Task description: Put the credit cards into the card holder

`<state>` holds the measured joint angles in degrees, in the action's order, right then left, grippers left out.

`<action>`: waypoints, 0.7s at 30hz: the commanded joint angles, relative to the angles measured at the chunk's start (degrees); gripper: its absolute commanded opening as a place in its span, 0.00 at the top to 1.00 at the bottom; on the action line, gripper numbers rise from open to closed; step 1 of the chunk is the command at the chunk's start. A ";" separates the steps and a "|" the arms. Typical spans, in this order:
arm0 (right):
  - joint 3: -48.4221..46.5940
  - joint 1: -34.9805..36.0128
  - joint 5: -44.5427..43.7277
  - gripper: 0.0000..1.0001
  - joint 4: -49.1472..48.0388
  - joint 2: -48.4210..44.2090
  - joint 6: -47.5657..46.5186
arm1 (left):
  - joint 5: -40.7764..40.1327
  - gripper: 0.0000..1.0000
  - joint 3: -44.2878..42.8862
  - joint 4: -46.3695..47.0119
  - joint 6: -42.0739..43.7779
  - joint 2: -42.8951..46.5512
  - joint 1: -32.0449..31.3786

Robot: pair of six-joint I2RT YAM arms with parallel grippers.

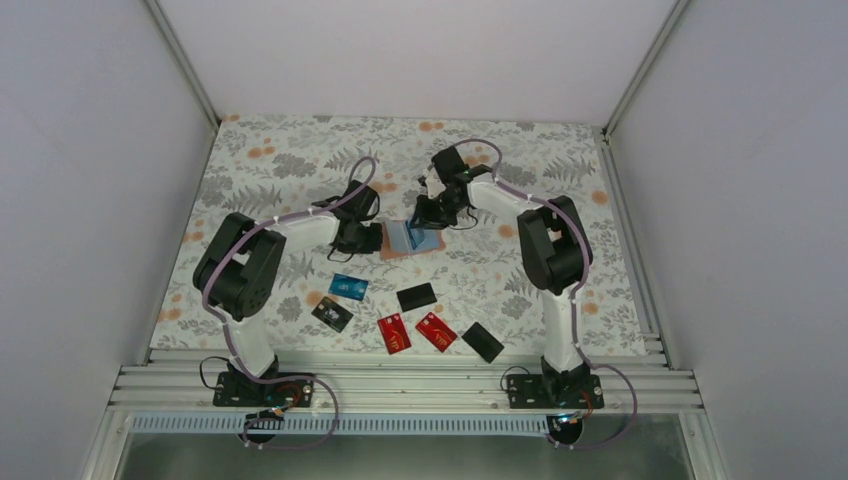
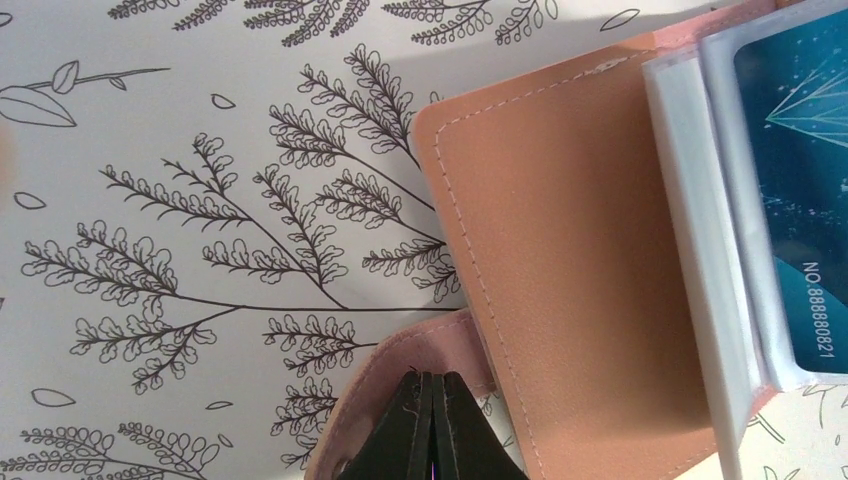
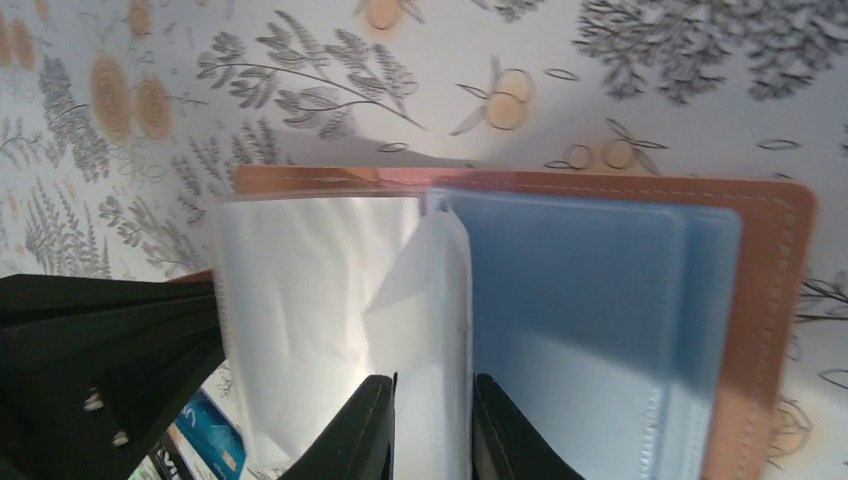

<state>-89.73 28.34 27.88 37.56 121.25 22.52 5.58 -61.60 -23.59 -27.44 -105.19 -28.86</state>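
Observation:
The tan card holder [image 1: 396, 250] lies open at the table's middle, its clear sleeves fanned up. A blue card [image 2: 800, 200] sits in one sleeve. My left gripper [image 2: 437, 385] is shut on the holder's strap tab [image 2: 400, 345] at its left edge. My right gripper [image 3: 433, 400] hovers over the holder [image 3: 770, 300] with its jaws a little apart, a clear sleeve leaf [image 3: 440, 300] standing between them. Loose cards lie nearer me: one blue [image 1: 348, 287], two red [image 1: 394, 333] [image 1: 436, 332] and three black [image 1: 332, 314] [image 1: 416, 296] [image 1: 483, 341].
The floral tablecloth [image 1: 280, 170] covers the table, with white walls on three sides. The left gripper's black body [image 3: 100, 350] shows beside the sleeves in the right wrist view. A metal rail [image 1: 400, 380] runs along the near edge.

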 commanded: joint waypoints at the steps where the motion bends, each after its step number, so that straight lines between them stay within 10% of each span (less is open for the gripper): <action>1: -3.17 1.84 1.08 0.77 1.45 0.13 0.75 | 1.49 0.97 2.39 0.74 0.54 -1.24 0.02; 21: -6.59 7.06 13.28 0.66 -3.28 6.42 3.14 | 2.34 0.98 4.38 1.71 0.49 0.90 0.11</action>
<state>-94.37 34.76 36.77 36.34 126.43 24.84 6.66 -59.20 -19.99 -27.44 -104.12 -28.60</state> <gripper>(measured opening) 0.338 0.029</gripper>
